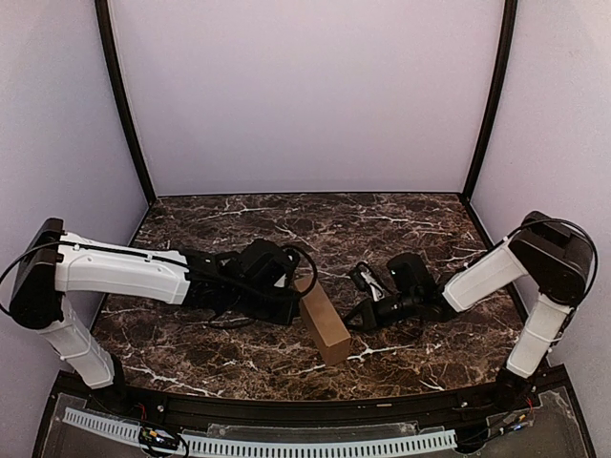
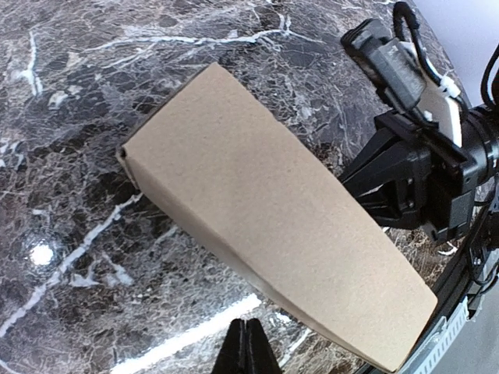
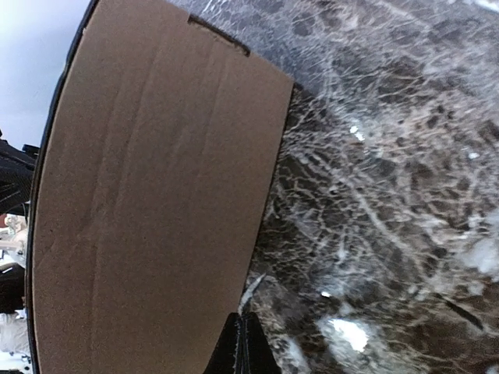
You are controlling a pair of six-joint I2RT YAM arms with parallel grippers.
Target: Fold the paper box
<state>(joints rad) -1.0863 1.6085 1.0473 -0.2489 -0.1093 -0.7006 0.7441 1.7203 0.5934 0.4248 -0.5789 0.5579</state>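
From above, the paper box (image 1: 325,320), a slim closed block of matte tan cardboard, is seen lying askew on the glossy, white-veined dark marble worktop (image 1: 239,219), near the middle of its near edge, with the left end effector (image 1: 294,281) at its far end and the right end effector (image 1: 361,313) just beside its right side. In the left wrist view plain, faintly grainy faces and crisp folded edges are shown, and the left end effector's black fingers (image 2: 235,354) are pressed together with nothing held. In the right wrist view a broad face marked by shallow lengthwise creases is shown, and the right end effector's fingers (image 3: 233,354) are likewise closed on nothing.
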